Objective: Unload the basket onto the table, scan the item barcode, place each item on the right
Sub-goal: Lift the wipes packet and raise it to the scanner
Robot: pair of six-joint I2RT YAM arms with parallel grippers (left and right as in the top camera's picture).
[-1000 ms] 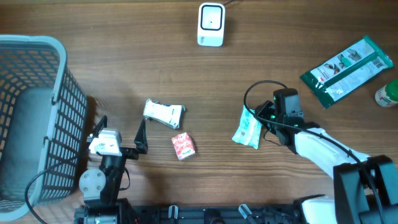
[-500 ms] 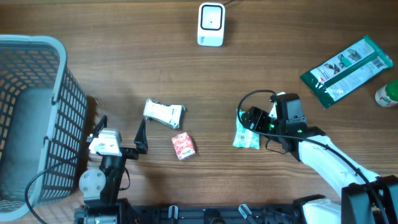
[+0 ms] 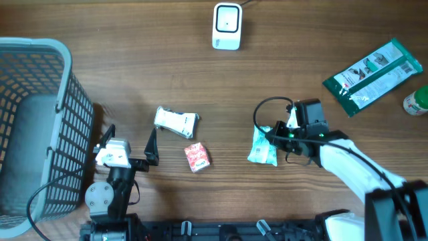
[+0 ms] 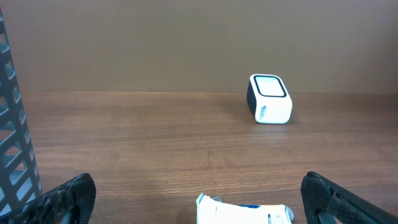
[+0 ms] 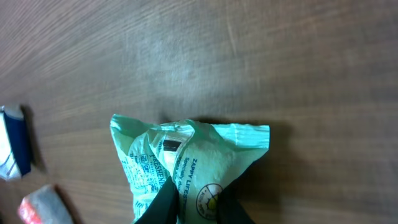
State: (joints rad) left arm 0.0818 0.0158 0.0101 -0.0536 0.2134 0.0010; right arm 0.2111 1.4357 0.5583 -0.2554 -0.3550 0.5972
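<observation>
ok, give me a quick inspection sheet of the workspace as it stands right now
Surface: wooden table, no spills or marks seen.
Job's things: white scanner at the far edge; light green packet right of centre, well short of the scanner.
Clutter: white packet, red packet, green pouch, green-capped bottle at the right edge.
Grippers: right gripper shut on one end of the light green packet; left gripper open, holding nothing.
Cables: black cable loops off the right wrist, close by the packet.
Surroundings: grey basket on the left.
</observation>
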